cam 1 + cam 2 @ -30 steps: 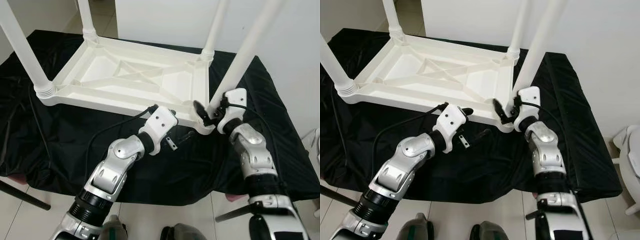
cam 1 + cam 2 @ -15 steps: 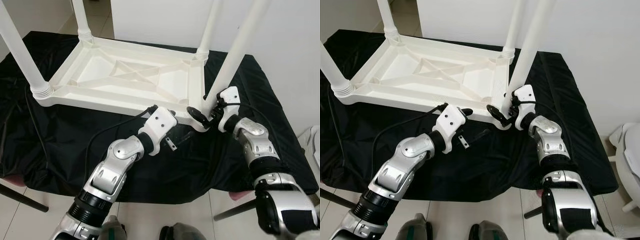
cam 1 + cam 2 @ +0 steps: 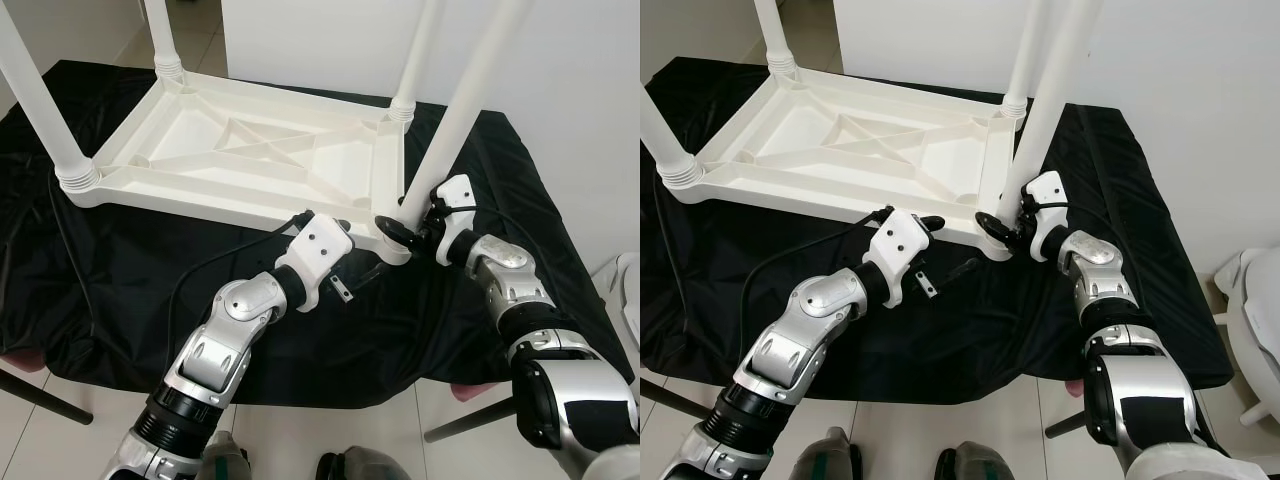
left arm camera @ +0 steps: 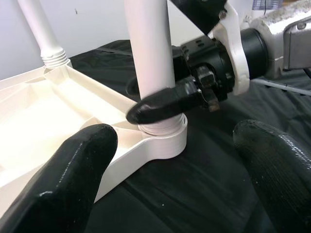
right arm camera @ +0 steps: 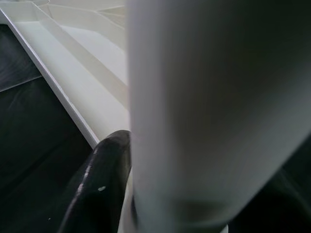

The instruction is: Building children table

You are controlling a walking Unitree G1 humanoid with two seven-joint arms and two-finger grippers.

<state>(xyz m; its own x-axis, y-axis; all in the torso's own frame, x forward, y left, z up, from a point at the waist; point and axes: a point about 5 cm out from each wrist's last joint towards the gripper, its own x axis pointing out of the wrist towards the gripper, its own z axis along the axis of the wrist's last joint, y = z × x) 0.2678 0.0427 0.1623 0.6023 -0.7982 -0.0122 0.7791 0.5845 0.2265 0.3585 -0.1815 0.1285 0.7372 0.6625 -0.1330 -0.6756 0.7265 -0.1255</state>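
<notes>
The white plastic children's table (image 3: 260,160) lies upside down on a counter draped in black cloth (image 3: 130,290), its ribbed underside up so the legs can be fitted from above. Three white round legs stand in their corner sockets, and the fourth white leg (image 3: 455,110) rises at a slant from the near right corner. The right gripper (image 3: 400,228) has its fingers (image 4: 167,104) clamped on that leg just above its socket, probably to turn or press it home. The left gripper (image 3: 360,272) hovers just beside the same corner, over the cloth, with its fingers (image 4: 73,170) spread wide apart and holding nothing, placed as if to steady the frame. The dark cloth likely protects the tabletop's face. Behind stands a white wall (image 3: 320,40); pale floor tiles (image 3: 330,435) show below the counter's edge.
</notes>
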